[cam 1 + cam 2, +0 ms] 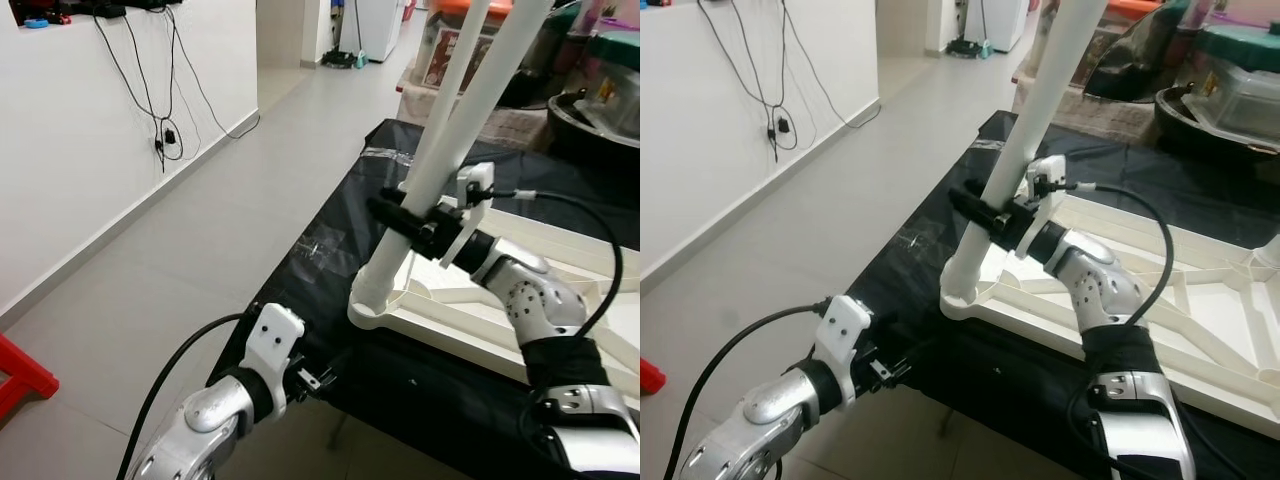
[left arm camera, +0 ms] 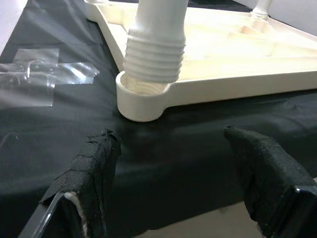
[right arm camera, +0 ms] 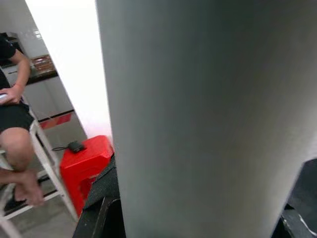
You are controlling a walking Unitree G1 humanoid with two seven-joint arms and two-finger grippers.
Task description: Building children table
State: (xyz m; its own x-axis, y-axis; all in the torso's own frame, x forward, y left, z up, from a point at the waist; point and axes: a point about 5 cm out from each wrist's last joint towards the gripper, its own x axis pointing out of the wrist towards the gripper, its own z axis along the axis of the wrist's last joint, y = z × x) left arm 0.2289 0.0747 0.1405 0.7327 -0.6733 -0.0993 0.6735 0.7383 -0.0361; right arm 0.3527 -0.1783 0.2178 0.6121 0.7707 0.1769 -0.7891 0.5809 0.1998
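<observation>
Grey tiled floor [image 1: 180, 260] runs past a white wall with hanging cables [image 1: 160, 90]; the work lies on a black sheet [image 1: 330, 230] spread over a raised table, with clear tape patches [image 2: 34, 74] stuck on it.

On the sheet the white tabletop [image 1: 1160, 300] lies upside down, ribs showing. A white table leg [image 1: 440, 150] leans at a tilt, its threaded end [image 2: 154, 57] sitting in the corner socket [image 2: 141, 96] but not square to it.

The right gripper [image 1: 420, 222] is clamped round the leg partway up, black fingers closed on the tube. The left gripper [image 2: 181, 173] hangs low just off the sheet's edge, fingers [image 2: 94, 163] spread and holding nothing, aimed at the socket.

Judgement: the step in hand is seating and screwing this leg. It would go best if the leg were brought upright over the socket before turning, since a tilted thread is likely to cross and bind. The free left gripper could steady the tabletop corner. Turn gently; plastic threads strip easily.

A person sits on a stool [image 3: 34, 148] beside a red stool [image 3: 86, 163].
</observation>
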